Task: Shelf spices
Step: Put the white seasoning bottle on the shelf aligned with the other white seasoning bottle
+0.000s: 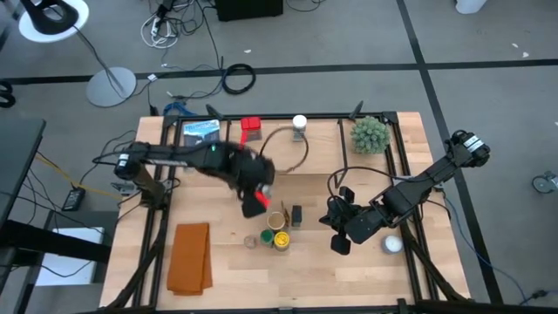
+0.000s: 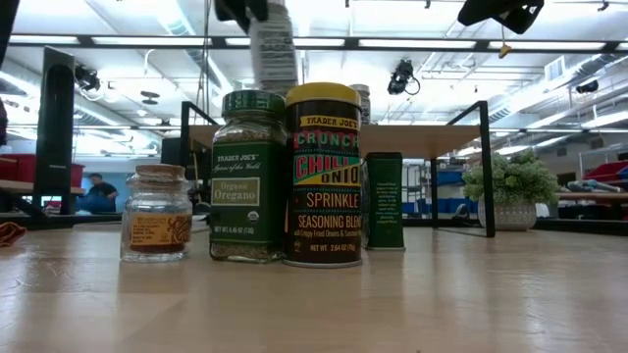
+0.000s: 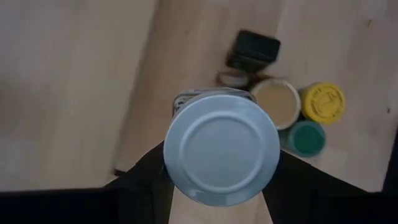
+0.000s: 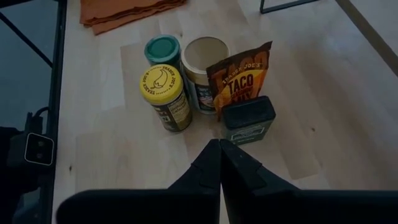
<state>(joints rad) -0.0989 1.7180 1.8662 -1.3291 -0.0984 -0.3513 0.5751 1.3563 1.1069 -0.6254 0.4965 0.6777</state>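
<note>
My left gripper [image 1: 255, 199] hangs over the table's middle, shut on a spice jar with a pale round lid [image 3: 221, 149]. In the low view the jar [image 2: 273, 44] shows high above the table. Below it stand more spices: a yellow-lidded jar [image 4: 160, 84], a green-lidded oregano jar [image 2: 248, 176], a tan-lidded jar [image 4: 204, 56], a small jar [image 2: 155, 211], a taco packet [image 4: 239, 78] and a dark tin [image 4: 249, 118]. The shelf [image 1: 323, 148] stands at the back, carrying a red tin [image 1: 251, 128]. My right gripper [image 4: 219, 149] waits shut to the right of the cluster. My left gripper pinches the jar between its two fingers [image 3: 146, 180], one on each side at the lid's rim [image 3: 169, 158]. The fingers come from above, slanting down. The jar hangs upright below them, lifted clear of the table and of the other jars.
A green spiky plant ball [image 1: 369, 133] sits at the back right beside the shelf. A folded orange cloth [image 1: 190, 257] lies at the near left, and a white round object [image 1: 392, 244] near my right arm. A blue box [image 1: 200, 131] and another white object [image 1: 299, 125] stand at the back.
</note>
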